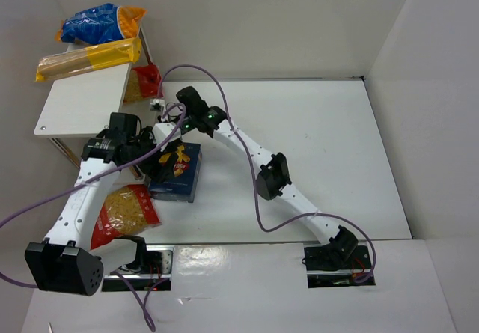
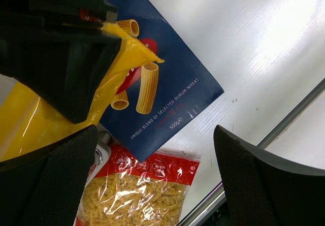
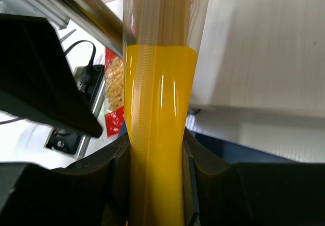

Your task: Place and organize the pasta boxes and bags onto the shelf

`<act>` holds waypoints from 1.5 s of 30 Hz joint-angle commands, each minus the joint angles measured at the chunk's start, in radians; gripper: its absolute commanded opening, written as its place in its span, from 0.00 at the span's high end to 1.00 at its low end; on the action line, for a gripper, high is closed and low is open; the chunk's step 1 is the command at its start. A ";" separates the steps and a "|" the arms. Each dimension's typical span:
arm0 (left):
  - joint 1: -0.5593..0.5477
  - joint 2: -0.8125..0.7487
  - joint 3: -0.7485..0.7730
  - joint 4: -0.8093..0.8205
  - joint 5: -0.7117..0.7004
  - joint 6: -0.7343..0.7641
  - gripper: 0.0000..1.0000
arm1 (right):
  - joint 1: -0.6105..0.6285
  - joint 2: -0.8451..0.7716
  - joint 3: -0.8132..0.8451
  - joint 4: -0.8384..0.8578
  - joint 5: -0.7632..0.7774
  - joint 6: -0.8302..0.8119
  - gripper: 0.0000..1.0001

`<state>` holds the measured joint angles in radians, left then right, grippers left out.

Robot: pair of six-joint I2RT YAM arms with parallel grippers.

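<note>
My right gripper [image 3: 157, 180] is shut on the yellow end of a long spaghetti bag [image 3: 160, 84]; in the top view it [image 1: 166, 127] sits beside the shelf's front corner. The held bag [image 2: 30, 124] also shows in the left wrist view, its tip over the dark blue pasta box [image 2: 167, 94]. My left gripper [image 2: 157, 185] is open and empty above a clear red-ended bag of short pasta [image 2: 142, 190] and the box's corner. The box [image 1: 177, 172] lies on the floor. The shelf's white top board [image 1: 82, 101] carries another spaghetti bag [image 1: 90, 57] and a blue-orange bag [image 1: 101, 22].
A second red-ended bag [image 1: 146, 82] lies under the shelf's right side. The short-pasta bag [image 1: 123, 213] lies by the left arm's base. White walls enclose the floor [image 1: 314, 146]. A purple cable [image 1: 224, 101] loops over the right arm.
</note>
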<state>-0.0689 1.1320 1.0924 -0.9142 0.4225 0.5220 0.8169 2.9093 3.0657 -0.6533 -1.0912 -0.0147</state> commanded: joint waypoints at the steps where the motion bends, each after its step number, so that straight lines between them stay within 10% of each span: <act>1: -0.003 -0.023 0.001 -0.002 0.015 0.009 0.00 | 0.001 -0.004 0.068 0.182 -0.091 0.041 1.00; 16: -0.003 -0.032 0.001 -0.002 0.015 0.009 0.00 | 0.028 0.045 0.068 0.280 0.013 0.107 0.97; 21: -0.003 -0.032 0.001 -0.002 0.015 0.009 0.00 | 0.037 0.045 0.068 0.302 0.031 0.125 0.62; 31: -0.003 -0.041 0.001 -0.002 0.015 0.009 0.00 | 0.067 0.045 0.068 0.302 0.082 0.085 0.32; 45: -0.003 -0.051 0.001 -0.002 0.015 0.009 0.00 | -0.004 -0.073 0.068 0.115 0.224 -0.050 0.16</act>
<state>-0.0689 1.1053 1.0924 -0.9142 0.4229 0.5220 0.8516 2.9650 3.0837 -0.5148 -0.9077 -0.0135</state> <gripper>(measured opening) 0.999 0.831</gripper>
